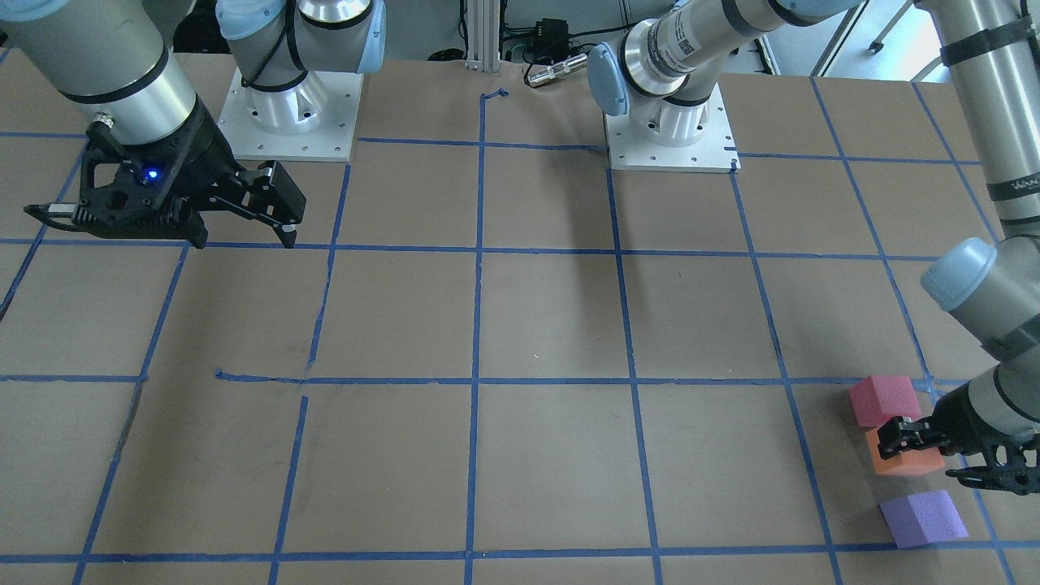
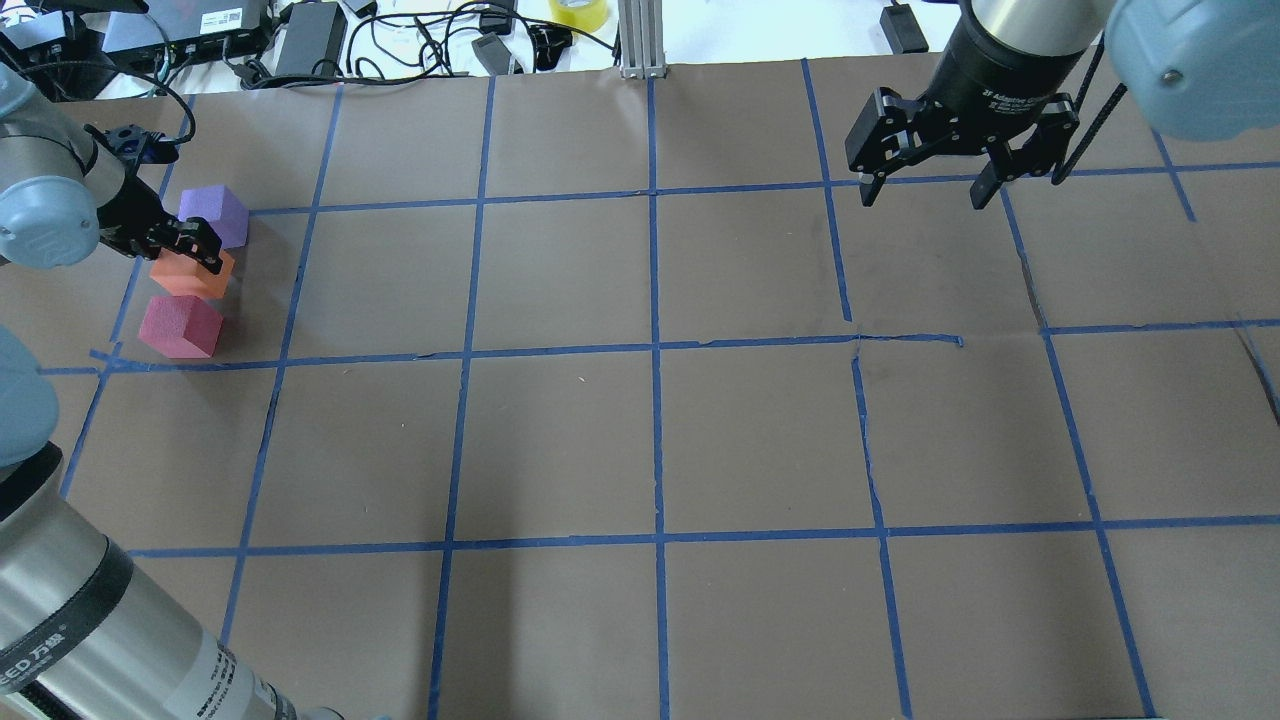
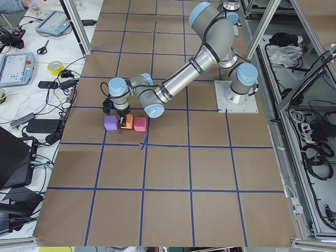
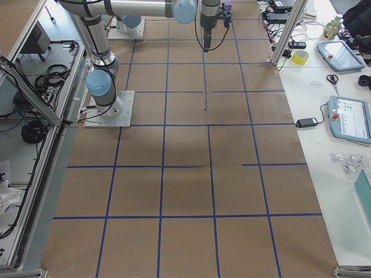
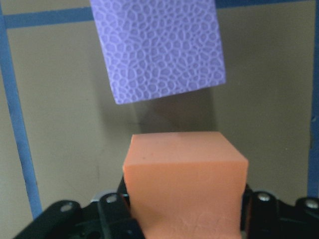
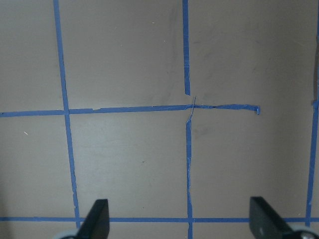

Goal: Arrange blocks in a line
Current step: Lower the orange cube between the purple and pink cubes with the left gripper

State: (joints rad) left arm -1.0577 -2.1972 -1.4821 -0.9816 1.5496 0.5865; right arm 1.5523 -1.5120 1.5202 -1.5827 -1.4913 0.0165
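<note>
**Orange block in my left hand, purple one straight ahead**

The orange block [image 5: 184, 174] sits between the fingers of my left hand [image 2: 188, 247], which is closed onto its sides. It is the middle of three. The pink-red block [image 2: 180, 326] lies just beside it on the side nearer my base, close enough that I cannot tell whether they touch. The purple block [image 5: 157, 47] lies beyond it, away from my base, with a clear gap of bare tabletop [image 2: 760, 440] between them.

Seen from my wrist, the purple block is almost dead ahead of the orange one, a little to the left and turned slightly askew. So the row already runs outward from me, pink-red, orange, purple, and my grip crosses that line, leaving the faces toward both neighbours free.

I judge the coming move hangs on that gap ahead: the orange block goes down along the same axis, evenly between its neighbours. I cannot tell whether it rests on the tabletop or hangs just above.

All three lie at the far left edge. My right hand [image 2: 927, 195] hovers well apart on the other side, fingers spread wide and holding nothing, so the left is plainly nearer.
</note>
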